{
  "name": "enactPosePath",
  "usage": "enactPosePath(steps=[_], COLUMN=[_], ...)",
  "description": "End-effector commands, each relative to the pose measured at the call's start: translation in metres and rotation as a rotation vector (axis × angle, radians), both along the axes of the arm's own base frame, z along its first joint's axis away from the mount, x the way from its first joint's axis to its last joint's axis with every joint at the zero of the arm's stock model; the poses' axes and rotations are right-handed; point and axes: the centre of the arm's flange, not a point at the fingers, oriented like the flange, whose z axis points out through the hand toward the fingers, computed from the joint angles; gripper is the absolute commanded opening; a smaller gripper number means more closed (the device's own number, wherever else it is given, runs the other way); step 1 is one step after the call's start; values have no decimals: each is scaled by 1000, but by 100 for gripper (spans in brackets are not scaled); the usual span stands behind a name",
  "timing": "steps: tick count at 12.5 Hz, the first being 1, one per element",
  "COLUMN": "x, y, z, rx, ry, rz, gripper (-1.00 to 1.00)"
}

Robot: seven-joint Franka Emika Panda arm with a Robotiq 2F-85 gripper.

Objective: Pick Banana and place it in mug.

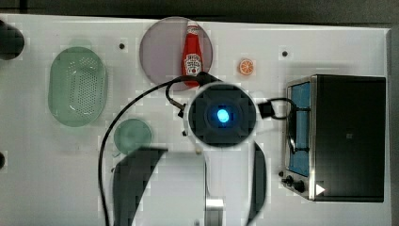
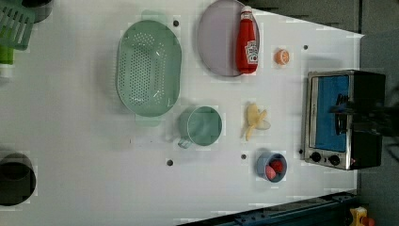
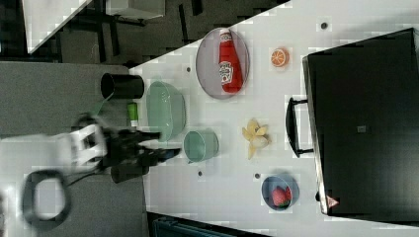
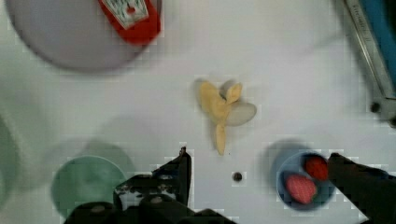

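Toaster oven (image 4: 373,65) sits off to one side of the claw, well apart; low risk unless the arm swings wide. Ketchup bottle (image 4: 130,14) on its plate (image 4: 60,46) lies beyond the banana, clear. Mug (image 4: 84,184) is just beside one fingertip: a descent here could clip its rim. Strawberry bowl (image 4: 303,182) is just beside the other, same hazard. Banana (image 4: 222,109) lies on the table ahead of the claw (image 4: 259,161), untouched. Claw spread wide, empty. Peeled flaps are splayed; pinching one could let it slip.
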Motion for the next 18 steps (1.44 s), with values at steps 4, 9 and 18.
enactPosePath(steps=[4, 9, 18], x=[30, 27, -4], y=[-12, -9, -10], z=[-131, -235, -321], rx=[65, 85, 101], ry=[94, 88, 105], rz=[567, 776, 841], gripper=[100, 100, 70])
